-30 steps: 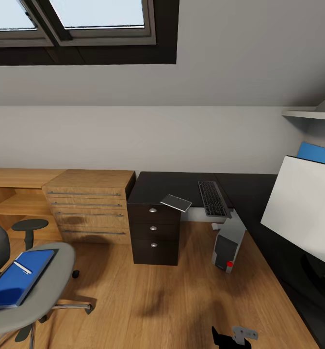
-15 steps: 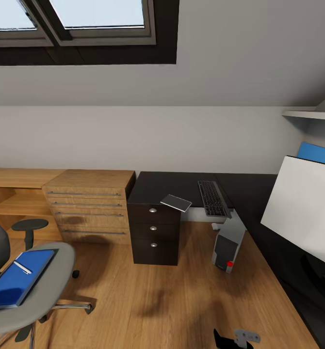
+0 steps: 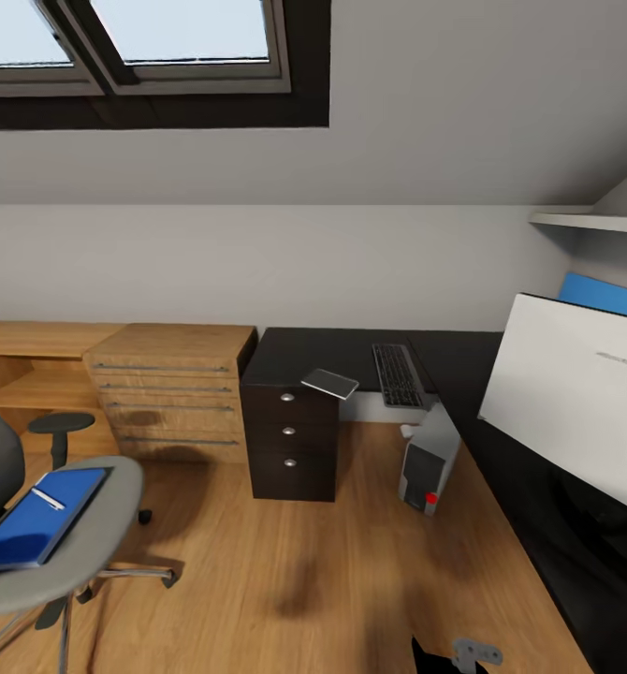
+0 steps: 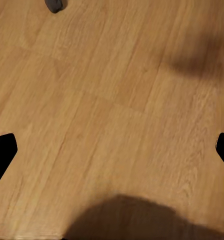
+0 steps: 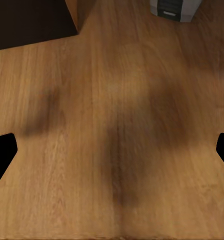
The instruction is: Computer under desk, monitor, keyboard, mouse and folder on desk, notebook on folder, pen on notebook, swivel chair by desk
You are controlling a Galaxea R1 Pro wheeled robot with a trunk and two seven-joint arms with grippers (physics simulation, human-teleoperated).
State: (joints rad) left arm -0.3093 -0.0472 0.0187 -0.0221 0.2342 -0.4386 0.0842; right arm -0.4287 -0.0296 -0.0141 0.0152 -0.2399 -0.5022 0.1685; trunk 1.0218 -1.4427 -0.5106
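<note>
The folder (image 3: 35,518) lies on the chair (image 3: 65,562) seat with the pen (image 3: 47,498) on top. The keyboard (image 3: 397,374) and monitor (image 3: 575,398) sit on the desk (image 3: 337,351), the computer (image 3: 428,459) beneath. Both grippers (image 4: 112,155) (image 5: 114,152) hang released over bare floor (image 3: 304,562).

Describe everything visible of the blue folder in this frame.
The folder is a flat, bright blue rectangle with a smooth, plastic-looking cover and a thin pale edge along its near side. It lies closed and flat on the grey seat of the swivel chair, angled diagonally, its far corner toward the seat's inner edge. A thin white pen rests across its upper part. Nothing else touches it.
</note>
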